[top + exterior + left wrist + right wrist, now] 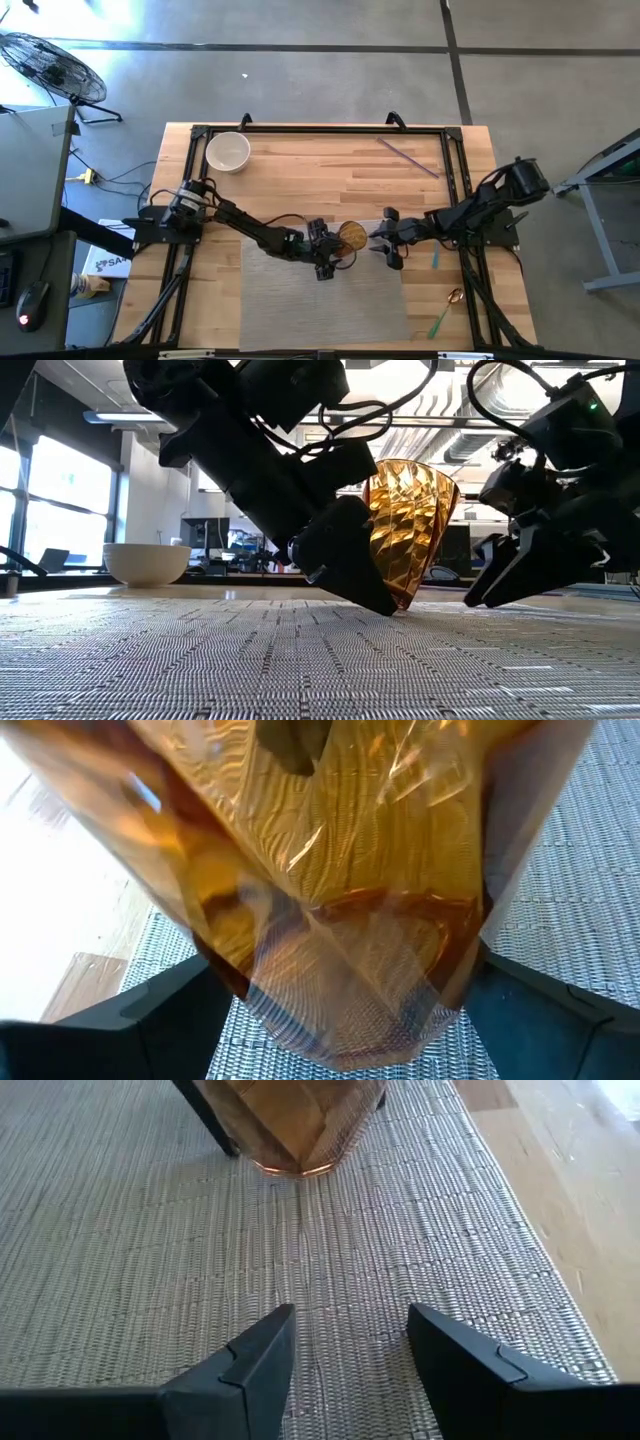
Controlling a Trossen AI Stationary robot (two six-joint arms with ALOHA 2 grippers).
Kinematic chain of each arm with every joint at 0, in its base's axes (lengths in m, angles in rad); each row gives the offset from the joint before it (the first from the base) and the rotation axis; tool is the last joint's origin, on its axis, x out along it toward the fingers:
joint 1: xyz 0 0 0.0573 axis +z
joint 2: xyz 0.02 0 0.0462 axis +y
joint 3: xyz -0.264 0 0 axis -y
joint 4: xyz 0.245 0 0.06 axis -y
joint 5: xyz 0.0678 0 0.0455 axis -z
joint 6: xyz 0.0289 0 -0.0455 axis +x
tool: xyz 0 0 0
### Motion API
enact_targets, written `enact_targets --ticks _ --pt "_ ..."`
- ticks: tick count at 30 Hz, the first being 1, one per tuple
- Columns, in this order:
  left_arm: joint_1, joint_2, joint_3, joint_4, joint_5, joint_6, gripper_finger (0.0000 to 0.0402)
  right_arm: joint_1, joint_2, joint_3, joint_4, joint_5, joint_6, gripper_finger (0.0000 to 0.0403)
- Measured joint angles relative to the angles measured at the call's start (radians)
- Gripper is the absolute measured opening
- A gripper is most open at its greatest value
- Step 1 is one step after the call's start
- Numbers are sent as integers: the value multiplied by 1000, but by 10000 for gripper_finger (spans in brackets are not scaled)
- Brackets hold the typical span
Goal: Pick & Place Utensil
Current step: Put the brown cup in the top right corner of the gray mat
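Observation:
A ribbed amber plastic cup stands tilted over the grey woven placemat at the table's middle. My left gripper is shut on it, and the cup fills the left wrist view. My right gripper is open just right of the cup, low over the mat, its fingers pointing at the cup without touching it. Utensils lie to the right: a purple one on the far wood, a teal one and a green one beside the mat. My left gripper holds the amber cup by its side wall, pinched between the two fingers, which come slanting down from the table's left. The cup is tilted in the low view. Its base is at the mat; whether it rests there I cannot tell.
A white bowl sits at the far left corner of the table. The green utensil is a spoon with a gold bowl. The black frame rails border the wooden top. The near half of the mat lies bare.

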Motion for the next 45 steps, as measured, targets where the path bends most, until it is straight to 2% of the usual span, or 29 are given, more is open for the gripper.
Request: enact_targets --ticks 5,27,37,45 --pt "0 0 0 -1 -2 -10 362 1 2 -1 50 -13 -47 191" --pt "-13 0 0 -1 -43 -30 361 -2 -1 1 -76 13 -5 191" --pt "-15 -2 2 -27 -41 -70 306 -2 -1 1 -96 17 -4 191" --pt "-22 -2 2 -43 -52 -74 304 -2 0 0 -97 22 5 191"
